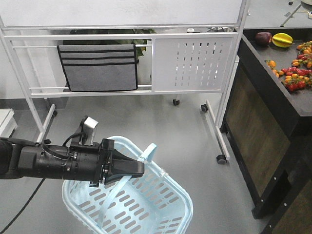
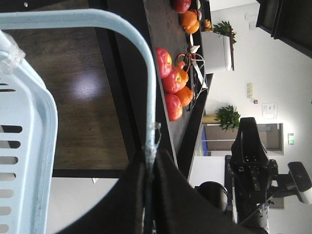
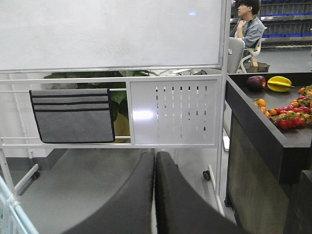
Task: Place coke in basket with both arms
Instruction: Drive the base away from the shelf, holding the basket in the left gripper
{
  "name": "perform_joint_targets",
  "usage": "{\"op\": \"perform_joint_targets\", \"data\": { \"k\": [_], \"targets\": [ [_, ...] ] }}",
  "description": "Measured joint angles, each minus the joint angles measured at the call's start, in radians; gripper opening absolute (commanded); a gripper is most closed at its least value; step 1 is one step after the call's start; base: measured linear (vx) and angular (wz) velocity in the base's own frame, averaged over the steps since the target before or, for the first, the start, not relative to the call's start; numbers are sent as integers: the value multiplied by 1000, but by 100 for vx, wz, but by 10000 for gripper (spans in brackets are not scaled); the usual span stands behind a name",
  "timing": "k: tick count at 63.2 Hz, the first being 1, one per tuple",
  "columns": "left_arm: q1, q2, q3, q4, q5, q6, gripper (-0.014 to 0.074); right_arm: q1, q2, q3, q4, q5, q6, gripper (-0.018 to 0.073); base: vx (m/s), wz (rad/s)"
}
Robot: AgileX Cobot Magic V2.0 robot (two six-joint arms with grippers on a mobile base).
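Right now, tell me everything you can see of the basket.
The basket is pale blue plastic, with slotted walls, a rounded rectangular rim and a thin swing handle of the same blue. It sits tilted, low in the front view, over the grey floor; whether it touches the floor is unclear. The left gripper is shut on the raised handle. What shows of its inside holds nothing.

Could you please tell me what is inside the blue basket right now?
The visible inside of the basket shows only its slotted walls and bottom. The left gripper, shut on its handle, hides the part beneath it.
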Motion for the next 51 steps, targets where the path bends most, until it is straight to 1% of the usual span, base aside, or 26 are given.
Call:
{"op": "perform_joint_targets", "data": {
  "k": [27,51],
  "targets": [
    [0,0,0,0,0,0,-6,0,0,0,0,0,0,-10,17,2],
    [0,0,0,0,0,0,-6,0,0,0,0,0,0,-10,18,13]
  ]
}}
